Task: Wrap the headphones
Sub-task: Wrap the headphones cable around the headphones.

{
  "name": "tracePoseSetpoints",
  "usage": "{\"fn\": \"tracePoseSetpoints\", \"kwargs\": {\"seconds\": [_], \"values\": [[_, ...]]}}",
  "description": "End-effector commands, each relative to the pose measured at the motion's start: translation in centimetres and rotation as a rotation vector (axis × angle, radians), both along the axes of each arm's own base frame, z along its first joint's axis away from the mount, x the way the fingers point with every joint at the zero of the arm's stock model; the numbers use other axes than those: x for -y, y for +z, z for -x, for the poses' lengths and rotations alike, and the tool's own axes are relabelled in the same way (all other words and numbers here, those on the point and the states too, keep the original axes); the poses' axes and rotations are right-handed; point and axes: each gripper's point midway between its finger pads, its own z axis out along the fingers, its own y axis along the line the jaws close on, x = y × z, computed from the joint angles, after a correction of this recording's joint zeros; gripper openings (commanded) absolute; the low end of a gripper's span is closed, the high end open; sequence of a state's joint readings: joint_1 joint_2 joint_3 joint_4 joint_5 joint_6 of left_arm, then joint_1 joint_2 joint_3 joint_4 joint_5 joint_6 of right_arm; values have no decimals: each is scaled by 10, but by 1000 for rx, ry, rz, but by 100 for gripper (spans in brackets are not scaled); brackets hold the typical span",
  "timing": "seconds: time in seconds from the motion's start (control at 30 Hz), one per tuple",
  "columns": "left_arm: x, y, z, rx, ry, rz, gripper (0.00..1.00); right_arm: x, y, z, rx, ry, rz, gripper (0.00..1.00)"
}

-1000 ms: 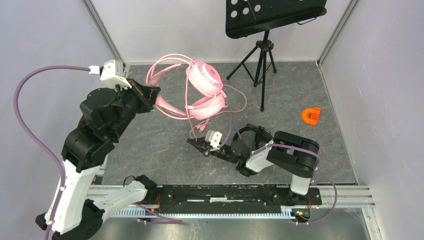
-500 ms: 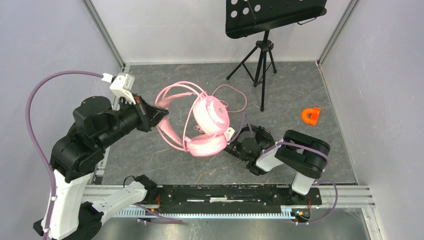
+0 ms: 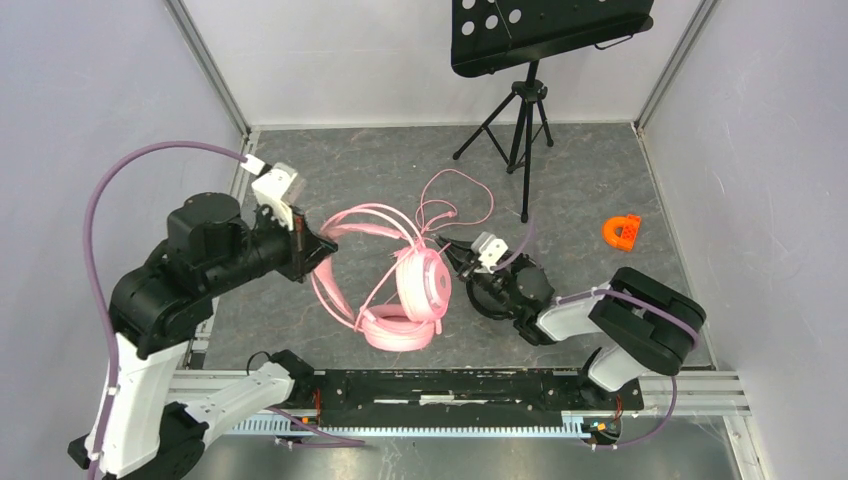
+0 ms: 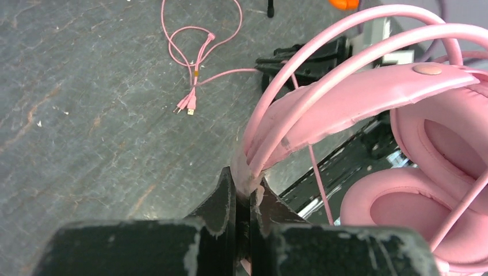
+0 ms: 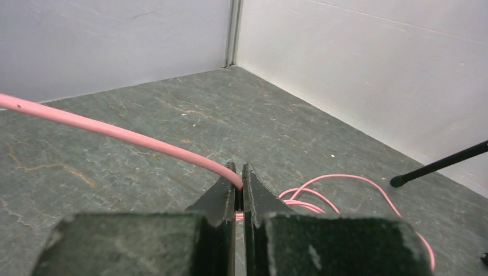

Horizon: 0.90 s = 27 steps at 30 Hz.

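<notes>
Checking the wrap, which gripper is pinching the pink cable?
The right gripper, shut on the cable; the left gripper clamps the pink headset by its headband.

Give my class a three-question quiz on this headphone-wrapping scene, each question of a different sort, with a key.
1. True or false: the left gripper is shut on the headband of the pink headset.
2. Which part of that headset does the right gripper pinch? A: the pink cable. B: an ear cushion. C: the headband.
3. Fill in: the small orange piece lies on the table towards the robot's ___ side.

Key: 1 true; 2 A; 3 right.
</notes>
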<state>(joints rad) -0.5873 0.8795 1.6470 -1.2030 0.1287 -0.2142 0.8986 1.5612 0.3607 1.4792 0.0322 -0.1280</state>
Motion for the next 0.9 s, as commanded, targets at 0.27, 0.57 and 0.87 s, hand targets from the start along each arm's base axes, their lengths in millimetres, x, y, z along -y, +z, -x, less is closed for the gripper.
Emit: {"fn": "tracePoseSetpoints", "kwargs": {"seconds": [0.27, 0.57, 0.87], "values": [[13, -30, -34, 452, -393, -411, 2, 25, 71, 59, -47, 265, -238, 0], [-10, -72, -68, 465, -339, -663, 2, 10, 59, 96, -264, 462, -118, 0], [-22, -87, -93, 499, -280, -792, 2, -15, 76, 114, -466, 638, -11, 0]]}}
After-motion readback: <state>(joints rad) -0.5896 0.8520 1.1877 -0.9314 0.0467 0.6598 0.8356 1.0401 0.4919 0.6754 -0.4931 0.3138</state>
